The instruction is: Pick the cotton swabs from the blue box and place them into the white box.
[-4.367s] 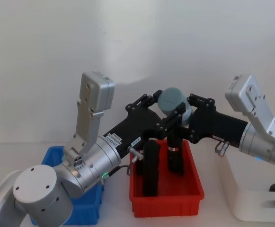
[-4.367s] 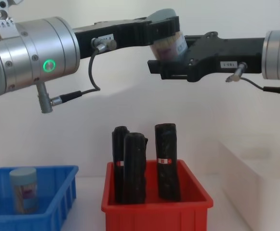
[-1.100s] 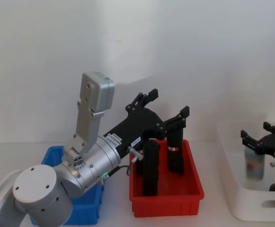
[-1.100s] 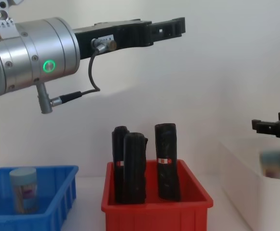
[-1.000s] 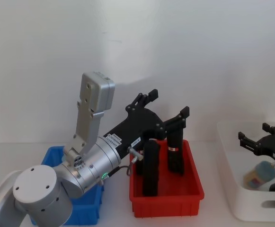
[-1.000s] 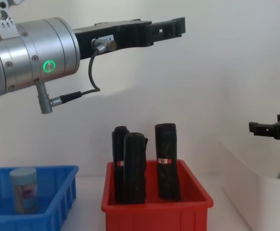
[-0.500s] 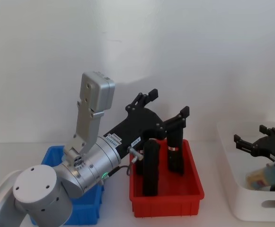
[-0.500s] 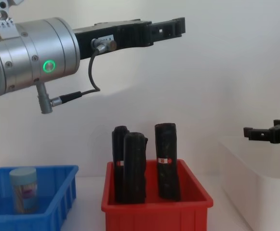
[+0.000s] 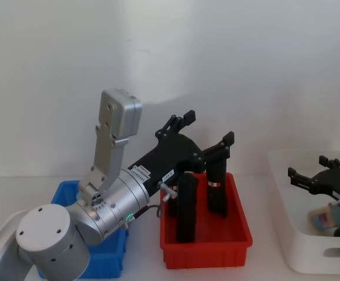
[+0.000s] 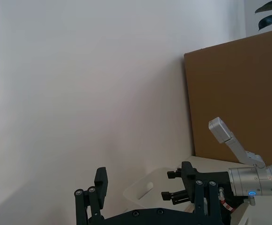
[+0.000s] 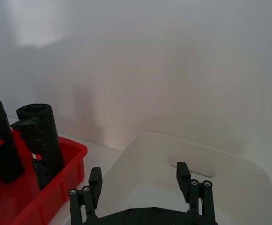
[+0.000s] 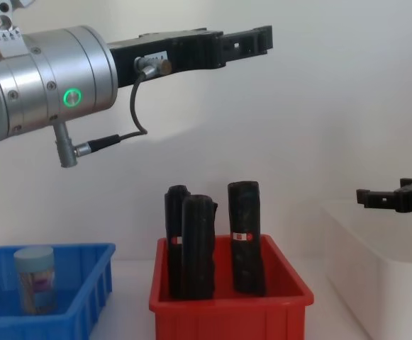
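Far left on the table you have the blue box (image 12: 46,283), with one jar of cotton swabs (image 12: 35,279) standing upright inside it, long axis vertical, pale cap on top. That's the next pick as I read it.

Key relation: that jar sits below and well to the left of the left gripper (image 12: 247,44), close in toward the robot's body. The left arm is stretched forward and high, gripper out above the red bin (image 12: 230,301) and its black rolls (image 12: 245,238), fingers spread, nothing between them. So you need to pull the left gripper back and down to reach the jar. Left arm is clearly the nearer one; the blue box lies right under its elbow in the head view. With the jar upright, a side grasp across the body looks workable.

Right side: the right gripper (image 9: 319,176) hovers just above the white box (image 9: 285,234), fingers spread and empty. A swab jar (image 9: 326,219) lies tipped on its side on the tub floor beneath it, cap end toward the right.
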### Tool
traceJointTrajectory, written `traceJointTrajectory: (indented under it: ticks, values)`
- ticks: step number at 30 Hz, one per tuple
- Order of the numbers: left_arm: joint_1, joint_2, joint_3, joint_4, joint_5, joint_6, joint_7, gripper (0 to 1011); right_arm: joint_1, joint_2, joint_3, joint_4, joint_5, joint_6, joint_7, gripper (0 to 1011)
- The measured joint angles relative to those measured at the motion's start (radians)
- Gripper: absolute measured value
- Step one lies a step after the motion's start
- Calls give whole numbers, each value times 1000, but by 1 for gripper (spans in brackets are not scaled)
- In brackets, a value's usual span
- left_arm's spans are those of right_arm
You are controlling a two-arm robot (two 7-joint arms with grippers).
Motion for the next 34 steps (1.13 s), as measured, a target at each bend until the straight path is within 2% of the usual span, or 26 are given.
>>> traceJointTrajectory:
  ticks: [34]
  values:
    - [0,0,0,0,0,0,0,1000,5,-2,0,10,1,0,7,1002]
